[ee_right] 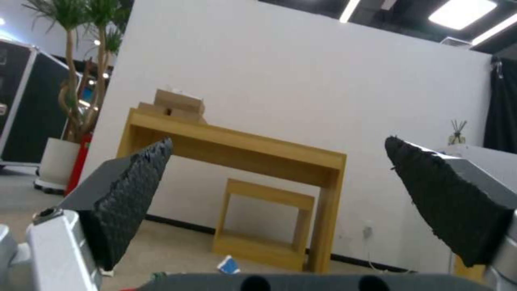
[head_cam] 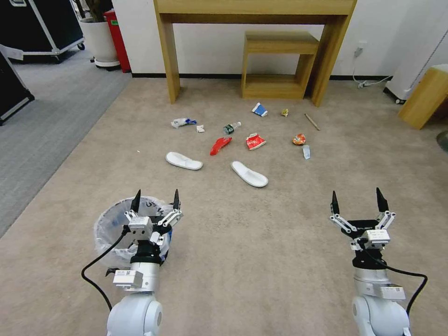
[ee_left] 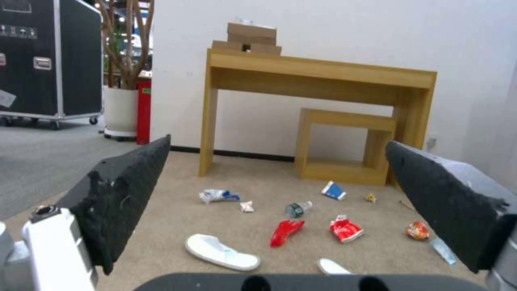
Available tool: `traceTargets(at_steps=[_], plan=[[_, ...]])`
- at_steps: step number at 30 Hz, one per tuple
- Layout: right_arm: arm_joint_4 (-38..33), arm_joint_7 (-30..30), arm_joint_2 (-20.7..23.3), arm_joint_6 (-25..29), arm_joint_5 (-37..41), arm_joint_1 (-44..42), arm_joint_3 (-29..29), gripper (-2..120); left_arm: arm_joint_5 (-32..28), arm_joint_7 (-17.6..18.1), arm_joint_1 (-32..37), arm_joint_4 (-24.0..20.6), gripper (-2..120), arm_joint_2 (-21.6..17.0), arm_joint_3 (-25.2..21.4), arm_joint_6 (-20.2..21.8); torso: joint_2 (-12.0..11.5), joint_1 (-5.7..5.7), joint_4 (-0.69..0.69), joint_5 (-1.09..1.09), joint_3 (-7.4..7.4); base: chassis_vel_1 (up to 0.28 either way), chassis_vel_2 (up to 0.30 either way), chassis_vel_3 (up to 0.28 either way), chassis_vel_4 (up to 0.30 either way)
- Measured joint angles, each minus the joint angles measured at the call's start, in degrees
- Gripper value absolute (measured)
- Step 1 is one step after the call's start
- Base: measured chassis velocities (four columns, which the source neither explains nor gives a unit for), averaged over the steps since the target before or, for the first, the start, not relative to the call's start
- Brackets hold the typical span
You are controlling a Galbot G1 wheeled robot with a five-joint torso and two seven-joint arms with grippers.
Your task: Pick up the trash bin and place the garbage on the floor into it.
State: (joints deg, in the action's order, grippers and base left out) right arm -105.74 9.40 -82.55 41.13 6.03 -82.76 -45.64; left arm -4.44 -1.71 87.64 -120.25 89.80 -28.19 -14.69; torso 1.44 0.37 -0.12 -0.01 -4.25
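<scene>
The left end effector (head_cam: pixel 156 200) hung right over the trash bin (head_cam: pixel 108 223) with its fingers spread wide and nothing in them, probably so it could drop down and grab the rim, while the right end effector (head_cam: pixel 358 199) waited off to the side, also spread wide and holding nothing. The garbage (head_cam: pixel 255 141) lay scattered on the floor (head_cam: pixel 242 242) farther ahead, near a wooden table (head_cam: pixel 255 9), with two white slippers (head_cam: pixel 184 160) closest and nothing blocking the way.

Trash bin (head_cam: pixel 108 226) partly behind left end effector (head_cam: pixel 156 199)
</scene>
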Motion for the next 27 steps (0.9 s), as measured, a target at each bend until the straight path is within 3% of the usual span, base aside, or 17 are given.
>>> traceTargets(at_steps=[14, 27], plan=[[0.21, -0.11, -0.25, 0.51, -0.77, -0.12, -0.29, 100, -0.46, -0.52, 0.59, -0.52, 100, -0.17, 0.00, -0.26, 0.01, -0.01, -0.01, 0.02, 0.00, 0.029, 0.031, -0.032, -0.028], [-0.02, 0.02, -0.23, 1.14, -1.07, -0.17, -0.38, 100, -0.56, -0.56, 0.65, -0.61, 100, -0.23, -0.06, -0.34, 0.01, 0.00, 0.00, -0.02, 0.00, 0.172, 0.187, -0.187, -0.175]])
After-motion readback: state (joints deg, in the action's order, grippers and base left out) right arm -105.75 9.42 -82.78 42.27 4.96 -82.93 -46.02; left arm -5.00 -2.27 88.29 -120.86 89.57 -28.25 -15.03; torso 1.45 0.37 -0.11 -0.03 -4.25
